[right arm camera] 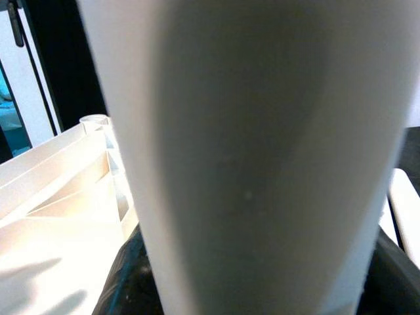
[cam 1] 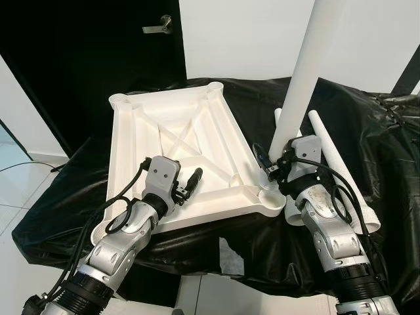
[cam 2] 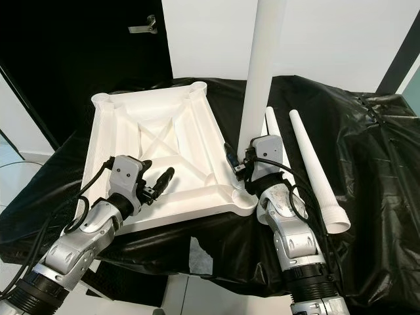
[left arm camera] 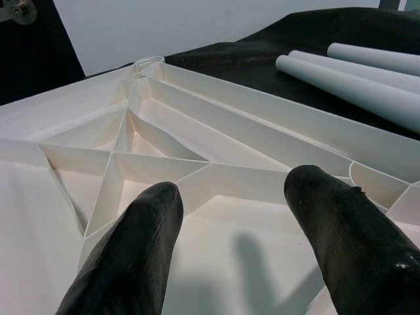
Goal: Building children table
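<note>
The white plastic tabletop [cam 1: 172, 131] lies upside down on a black sheet, its ribbed underside facing up. A white table leg [cam 1: 303, 79] stands upright at the tabletop's near right corner socket [cam 1: 268, 195]. My right gripper [cam 1: 272, 172] is shut on the leg's lower end; in the right wrist view the leg [right arm camera: 249, 157] sits between the dark fingers [right arm camera: 392, 275]. My left gripper [cam 1: 190, 182] hovers open just above the near left part of the tabletop. Its two black fingertips [left arm camera: 138, 243] are spread apart over the crossed ribs [left arm camera: 118, 154], with nothing between them.
Three spare white legs [cam 2: 315, 167] lie on the black sheet [cam 1: 371, 131] to the right of the tabletop, also seen as legs [left arm camera: 354, 79] in the left wrist view. A black door with a metal handle [cam 1: 159, 26] stands behind at the left. The covered surface drops off at its near edge.
</note>
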Motion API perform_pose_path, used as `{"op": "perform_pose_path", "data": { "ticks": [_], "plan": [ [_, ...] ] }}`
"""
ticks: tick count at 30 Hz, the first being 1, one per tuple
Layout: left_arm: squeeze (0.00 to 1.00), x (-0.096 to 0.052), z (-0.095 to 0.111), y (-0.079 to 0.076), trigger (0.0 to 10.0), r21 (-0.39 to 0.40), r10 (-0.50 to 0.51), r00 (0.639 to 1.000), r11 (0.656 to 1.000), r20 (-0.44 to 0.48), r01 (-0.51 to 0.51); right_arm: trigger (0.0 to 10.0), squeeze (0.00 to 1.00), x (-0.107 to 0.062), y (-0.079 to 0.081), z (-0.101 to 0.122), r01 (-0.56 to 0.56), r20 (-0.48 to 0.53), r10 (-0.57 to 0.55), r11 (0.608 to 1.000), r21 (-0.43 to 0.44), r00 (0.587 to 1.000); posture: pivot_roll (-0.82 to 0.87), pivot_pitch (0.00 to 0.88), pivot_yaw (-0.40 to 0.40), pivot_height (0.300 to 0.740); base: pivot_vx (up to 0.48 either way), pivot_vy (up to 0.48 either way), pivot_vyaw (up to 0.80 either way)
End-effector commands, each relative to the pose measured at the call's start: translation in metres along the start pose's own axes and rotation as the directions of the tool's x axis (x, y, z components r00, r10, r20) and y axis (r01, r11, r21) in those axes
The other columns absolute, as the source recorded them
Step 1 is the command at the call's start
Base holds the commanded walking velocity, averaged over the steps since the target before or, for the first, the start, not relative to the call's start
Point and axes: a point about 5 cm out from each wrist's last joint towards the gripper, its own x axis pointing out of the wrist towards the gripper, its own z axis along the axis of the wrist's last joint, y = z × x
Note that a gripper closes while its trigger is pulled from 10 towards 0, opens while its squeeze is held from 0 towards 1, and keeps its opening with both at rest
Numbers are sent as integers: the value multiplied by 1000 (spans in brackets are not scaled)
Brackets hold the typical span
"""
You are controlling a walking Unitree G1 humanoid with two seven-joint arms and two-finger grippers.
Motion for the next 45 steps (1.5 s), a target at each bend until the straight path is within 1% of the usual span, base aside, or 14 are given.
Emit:
{"op": "perform_pose_path", "data": {
  "ticks": [1, 5, 10, 14, 38, 39, 41, 42, 44, 45],
  "plan": [
    [0, -2, 3, -13, 10000, 27, -272, 962, 962, 5, 272, 10000, 0, 3, 0, 1, -13, 5, 13, 1000, 13, 1000, 73, 0, -40, 740, 0, 0, 0],
    [0, -3, 4, -13, 10000, 25, -266, 964, 964, 8, 266, 10000, 0, 4, 1, 1, -21, 4, 21, 1000, 12, 1000, 76, 0, -43, 740, 0, 0, 0],
    [0, -9, 0, -14, 10000, 19, -256, 967, 966, 3, 256, 10000, 0, 6, 4, 1, -38, 5, 38, 999, 13, 999, 82, 0, -47, 740, 0, 0, 0],
    [0, -9, 0, -13, 10000, 17, -256, 967, 967, 1, 256, 10000, 0, 5, 4, 0, -38, 3, 38, 999, 14, 999, 78, 0, -43, 740, 0, 0, 0],
    [0, -5, 0, -14, 10000, 16, -299, 954, 954, 5, 299, 10000, 0, 0, -3, 0, -9, 1, 9, 1000, 5, 1000, 46, 0, -15, 740, 0, 0, 0],
    [0, -3, 0, -14, 10000, 15, -303, 953, 953, 6, 303, 10000, 0, 1, -4, 1, -2, 4, 2, 1000, 2, 1000, 33, 0, 5, 740, 0, 0, 0],
    [0, -2, 1, -14, 10000, 16, -308, 951, 951, 7, 308, 10000, 0, 1, -5, 1, 4, 7, -4, 1000, -1, 1000, 33, 0, 5, 740, 0, 0, 0],
    [0, 0, 2, -14, 10000, 16, -315, 949, 949, 8, 315, 10000, 0, 1, -6, 1, 11, 11, -11, 1000, -4, 1000, 25, 0, 25, 740, 0, 0, 0],
    [0, 2, 3, -14, 10000, 20, -325, 946, 946, 11, 325, 10000, 0, 1, -8, 2, 23, 14, -23, 1000, -7, 1000, 25, 0, 25, 740, 0, 0, 0],
    [0, 5, 4, -14, 10000, 27, -332, 943, 943, 12, 332, 10000, 0, 1, -9, 1, 32, 15, -32, 999, -8, 999, 18, 0, 39, 740, 0, 0, 0]
  ]
}}
